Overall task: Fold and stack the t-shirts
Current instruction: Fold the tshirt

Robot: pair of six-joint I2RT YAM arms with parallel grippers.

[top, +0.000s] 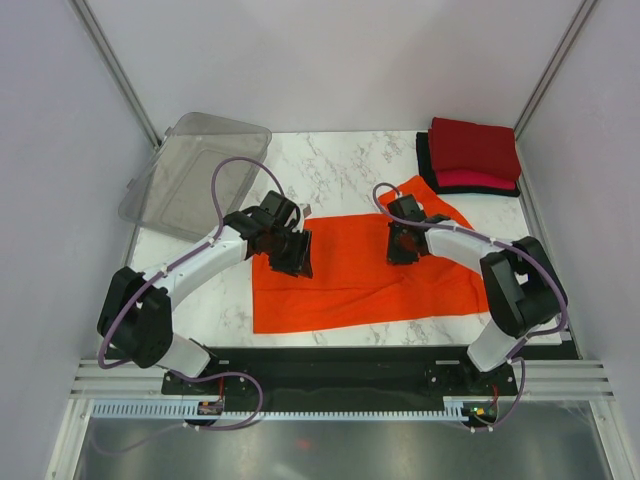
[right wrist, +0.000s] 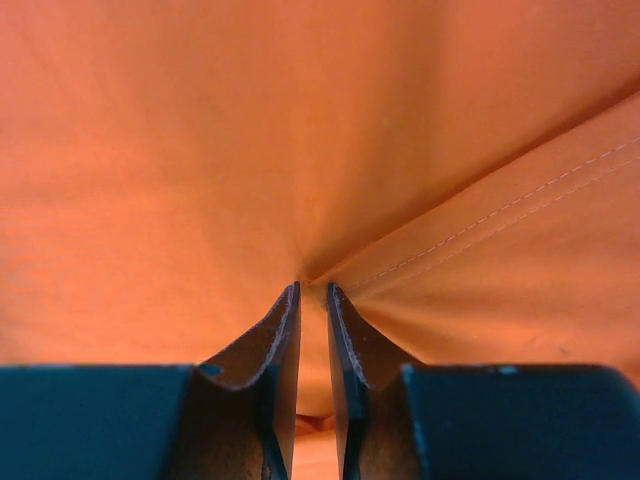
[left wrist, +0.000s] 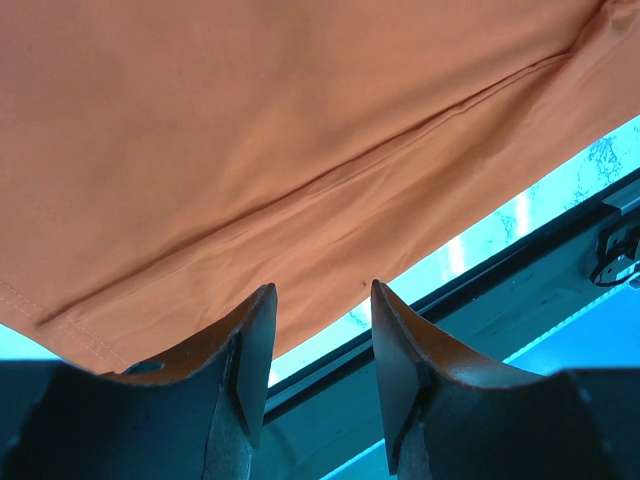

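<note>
The orange t-shirt (top: 360, 275) lies spread flat across the middle of the counter (top: 340, 165), its long near edge running close to the counter's near side and one sleeve (top: 432, 200) angling off toward the far right. Treat it as light, limp cloth: it will sag, drape and slide over the smooth marble, and it will not hold any shape you do not lay into it. Your right gripper (top: 403, 245) is down on the shirt's far right part, just near of that sleeve. In the right wrist view its fingers (right wrist: 283, 340) are drawn almost together, with a pucker of orange fabric gathered between the tips beside a stitched seam (right wrist: 500, 215), so it appears to be pinching the cloth. That seam is a good place to hold, since doubled fabric is less likely to slip out. Your left gripper (top: 292, 252) hangs over the middle of the shirt's left part with its fingers (left wrist: 255, 350) spread and nothing between them, and a hemmed edge lies just beyond the tips. Take that edge, and lift both sides evenly or the cloth will likely skew. The folded t-shirts (top: 472, 155) sit stacked at the far right corner, and the clear bin (top: 195, 175) lies far left, well apart from the work
</note>
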